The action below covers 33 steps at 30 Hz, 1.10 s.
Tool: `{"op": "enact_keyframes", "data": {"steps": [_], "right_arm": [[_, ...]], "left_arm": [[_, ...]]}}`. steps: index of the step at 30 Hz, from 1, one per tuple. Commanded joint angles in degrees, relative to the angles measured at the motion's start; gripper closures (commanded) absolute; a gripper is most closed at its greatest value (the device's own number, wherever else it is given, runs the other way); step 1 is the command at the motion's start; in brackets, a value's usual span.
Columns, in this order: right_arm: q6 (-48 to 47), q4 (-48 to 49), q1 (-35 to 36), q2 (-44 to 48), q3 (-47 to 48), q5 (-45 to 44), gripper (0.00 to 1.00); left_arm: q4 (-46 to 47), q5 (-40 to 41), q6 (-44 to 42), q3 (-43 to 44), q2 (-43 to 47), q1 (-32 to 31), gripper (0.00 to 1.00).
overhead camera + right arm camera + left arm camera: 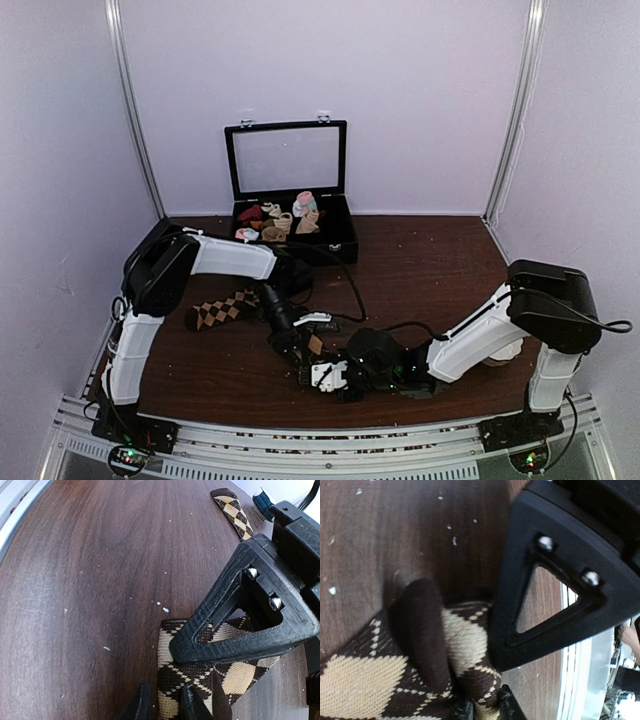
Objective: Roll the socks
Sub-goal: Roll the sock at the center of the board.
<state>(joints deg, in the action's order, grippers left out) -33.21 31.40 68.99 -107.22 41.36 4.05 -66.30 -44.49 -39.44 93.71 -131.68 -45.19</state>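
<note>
The socks (225, 310) are dark brown with a tan argyle pattern and lie stretched across the wood table from centre left to my two grippers. My left gripper (297, 348) has a bunched fold of the socks (360, 680) filling the space between its tips (485, 707). My right gripper (325, 375) meets it from the right. In the right wrist view the tips (162, 705) stand a little apart astride the edge of the socks (200, 675), one finger clear of the cloth. The left gripper's triangular finger (240, 615) lies over the same end.
A black case (345, 245) with its lid up stands at the back, holding several small sock rolls (285, 220). A black cable (350, 290) loops over the table behind the grippers. The metal rail (300, 440) marks the near edge.
</note>
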Motion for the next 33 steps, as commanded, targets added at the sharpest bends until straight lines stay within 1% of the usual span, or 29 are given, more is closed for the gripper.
{"op": "enact_keyframes", "data": {"steps": [1, 5, 6, 10, 12, 15, 20, 26, 33], "right_arm": [[0.7, -3.6, -1.0, -3.0, 0.9, -1.2, 0.76], [0.6, -5.6, -1.0, -3.9, 2.0, -1.2, 0.74], [0.5, -5.4, -1.0, -3.9, 2.0, -1.9, 0.72], [-0.7, -4.7, -1.1, -2.2, 1.6, -3.9, 0.70], [-1.8, -4.2, -1.1, -0.7, 1.1, -4.2, 0.70], [-2.3, -2.3, -1.1, 2.1, -0.4, -4.2, 0.70], [-4.2, -2.0, -1.1, 3.9, -1.6, -2.4, 0.68], [-5.9, -1.3, -1.1, 2.9, -0.8, -1.9, 0.64], [-7.2, -1.8, -1.3, 0.5, 1.4, -1.8, 0.63]], "left_arm": [[-1.9, 4.6, -4.2, -1.4, -0.3, 0.4, 0.78], [-3.6, 5.3, -5.4, -0.3, -1.2, 0.4, 0.77], [-3.8, 5.4, -5.7, 0.1, -1.4, 0.3, 0.77], [-3.9, 7.1, -4.8, 1.5, -2.6, 0.4, 0.78], [-3.5, 8.7, -3.7, 2.1, -3.2, 0.4, 0.81], [-3.5, 10.3, -2.8, 2.8, -3.9, 0.4, 0.87], [-3.5, 11.8, -1.9, 3.5, -4.8, 0.4, 0.92], [-3.6, 12.3, -1.9, 4.0, -5.3, 0.3, 0.92], [-4.0, 12.1, -2.4, 4.0, -5.1, 0.3, 0.92]]}}
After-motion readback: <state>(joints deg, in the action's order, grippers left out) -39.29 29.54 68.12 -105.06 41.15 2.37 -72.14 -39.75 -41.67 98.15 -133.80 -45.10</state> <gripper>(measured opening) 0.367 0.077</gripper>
